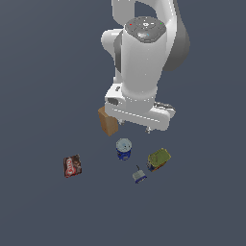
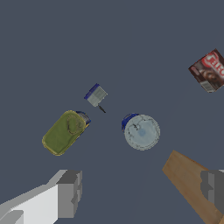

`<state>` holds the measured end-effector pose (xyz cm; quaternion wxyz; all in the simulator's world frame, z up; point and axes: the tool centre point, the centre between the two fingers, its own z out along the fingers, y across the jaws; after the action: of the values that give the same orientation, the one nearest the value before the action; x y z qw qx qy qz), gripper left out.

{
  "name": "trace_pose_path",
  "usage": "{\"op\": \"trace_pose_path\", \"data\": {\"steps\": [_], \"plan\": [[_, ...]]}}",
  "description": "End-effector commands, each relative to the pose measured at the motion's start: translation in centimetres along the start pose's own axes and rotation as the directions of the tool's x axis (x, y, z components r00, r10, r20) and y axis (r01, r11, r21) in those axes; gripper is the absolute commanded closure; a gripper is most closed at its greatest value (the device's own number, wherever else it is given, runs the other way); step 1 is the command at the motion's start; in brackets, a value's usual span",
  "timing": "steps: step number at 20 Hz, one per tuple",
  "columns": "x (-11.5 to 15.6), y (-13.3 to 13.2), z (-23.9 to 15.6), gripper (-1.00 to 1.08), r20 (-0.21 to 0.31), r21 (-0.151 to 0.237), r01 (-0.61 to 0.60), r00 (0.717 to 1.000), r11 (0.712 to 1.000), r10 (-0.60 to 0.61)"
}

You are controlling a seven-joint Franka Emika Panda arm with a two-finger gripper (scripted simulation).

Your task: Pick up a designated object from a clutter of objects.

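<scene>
The designated object is a rounded-rectangular tin (image 1: pixel 159 158) with a yellow-green top and dark blue sides, lying on the floor at the exterior view's right of the clutter. The wrist view shows the tin (image 2: pixel 64 131) from above. My gripper (image 2: pixel 140 190) is open, its two grey fingers (image 2: pixel 68 192) wide apart with nothing between them. In the exterior view the gripper (image 1: pixel 136 126) hangs above the clutter, mostly hidden by the white hand, up and to the exterior view's left of the tin, not touching it.
A round blue cup (image 1: pixel 124 148) with a pale top (image 2: pixel 141 131) stands beside the tin. A tan block (image 1: pixel 108 121) stands under the hand's edge, close to one finger (image 2: pixel 214 186). A tiny blue-grey item (image 1: pixel 139 175) and a red-brown packet (image 1: pixel 72 166) lie nearby.
</scene>
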<state>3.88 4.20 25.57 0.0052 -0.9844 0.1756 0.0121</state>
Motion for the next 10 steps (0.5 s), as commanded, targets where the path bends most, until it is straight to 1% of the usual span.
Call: {"op": "trace_pose_path", "data": {"steps": [1, 5, 10], "plan": [[0.2, -0.9, 0.9, -0.92, -0.002, -0.001, -0.052, 0.999, 0.999, 0.052], [0.5, -2.3, 2.5, -0.92, -0.006, -0.002, -0.132, 0.991, 0.991, 0.132], [0.7, -4.1, 4.4, -0.92, -0.01, -0.002, -0.231, 0.973, 0.973, 0.231]]}}
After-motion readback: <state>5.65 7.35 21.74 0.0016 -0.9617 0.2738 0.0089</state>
